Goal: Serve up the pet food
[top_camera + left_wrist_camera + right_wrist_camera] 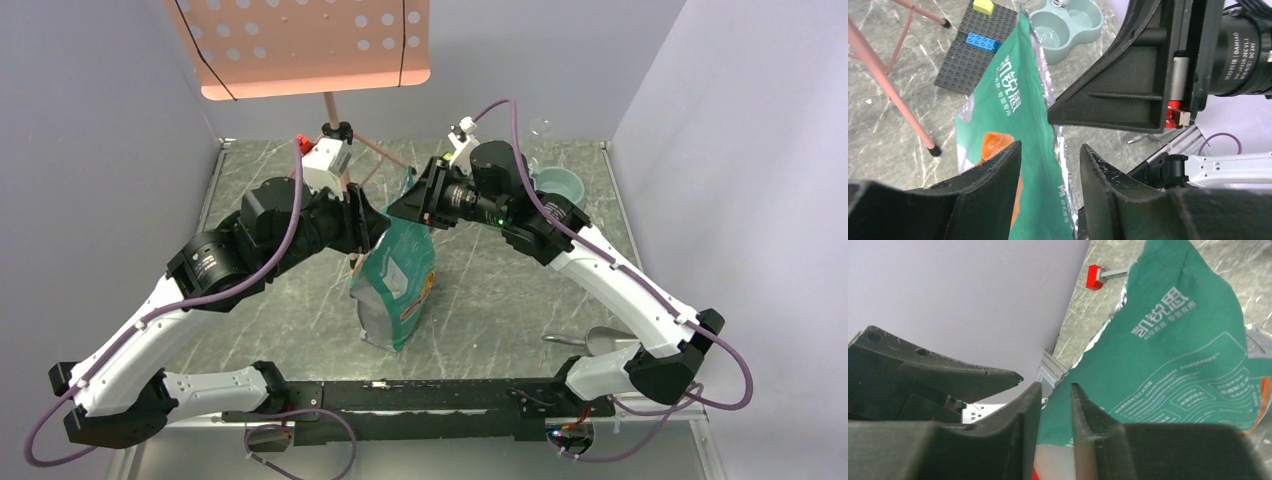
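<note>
- The left gripper point(1050, 148) is about half open. Its two black fingers point(993, 185) straddle the top edge of the teal-green foil bag point(398, 280). The film lies against one finger and a gap shows before the other, so nothing is clamped.
- The right gripper point(1055, 387) meets the bag from the opposite side. Its fingers point(1093, 430) are only a narrow slit apart, with green film from the bag's rim in the slit. Whether the pads press on the film cannot be told.
- The two grippers are just beside each other at the bag's mouth, where a strip of silver lining point(1062, 145) shows along the edge.
- The bag's top is up at the grippers and its base rests on the grey marbled table point(480, 290), nearer the arm bases.
- The pet food is out of sight in all three views, so where it lies cannot be told.
- Beyond the bag sit a pale blue-grey double bowl point(1068, 30) and a black studded baseplate point(968, 60), which carries a yellow brick point(983, 6) and a blue brick point(982, 42).
- A metal scoop point(600, 340) lies near the right arm's base, well apart from the bag.
- A pink perforated stand point(300, 45) rises at the far side.
</note>
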### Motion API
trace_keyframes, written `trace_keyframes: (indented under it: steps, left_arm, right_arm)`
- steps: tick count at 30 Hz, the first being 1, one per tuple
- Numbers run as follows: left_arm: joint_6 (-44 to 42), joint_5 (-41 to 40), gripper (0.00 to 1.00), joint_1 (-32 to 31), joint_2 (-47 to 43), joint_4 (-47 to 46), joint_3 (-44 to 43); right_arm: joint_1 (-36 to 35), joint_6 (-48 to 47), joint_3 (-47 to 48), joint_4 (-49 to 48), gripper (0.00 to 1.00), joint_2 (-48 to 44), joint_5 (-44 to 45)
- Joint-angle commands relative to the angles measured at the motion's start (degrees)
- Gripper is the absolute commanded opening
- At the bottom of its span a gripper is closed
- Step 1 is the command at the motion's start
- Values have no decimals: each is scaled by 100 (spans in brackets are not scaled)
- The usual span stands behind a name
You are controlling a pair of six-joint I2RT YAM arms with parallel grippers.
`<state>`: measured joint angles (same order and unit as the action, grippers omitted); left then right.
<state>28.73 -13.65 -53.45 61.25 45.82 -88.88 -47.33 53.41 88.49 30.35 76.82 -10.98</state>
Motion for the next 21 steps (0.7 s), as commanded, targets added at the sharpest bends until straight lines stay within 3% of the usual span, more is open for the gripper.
trace_keyframes:
  steps: [1, 2, 3, 7, 11, 15, 21]
  left_arm:
    - [81, -231, 53, 144, 8, 159, -254]
    - [125, -238, 55, 191, 42, 220, -287]
    - [170, -224, 57, 244, 75, 277, -326]
    - [337, 109, 60, 483, 174, 330, -351]
    - [446, 498, 51, 681, 164, 90, -195]
    - [401, 829, 42, 795, 278, 17, -178]
    - [384, 1253, 52, 798, 459, -120, -137]
  right_arm:
    - [17, -68, 355, 36, 18, 121, -47]
    - [19, -48, 312, 48, 5, 105, -52]
    - [27, -27, 222, 8, 0, 76, -53]
    - [37, -30, -124, -487, 0, -124, -245]
    - [152, 151, -587, -1211, 0, -322, -606]
    - [222, 149, -600, -1203, 0, -360, -607]
    - [268, 214, -625, -1278, 0, -376, -684]
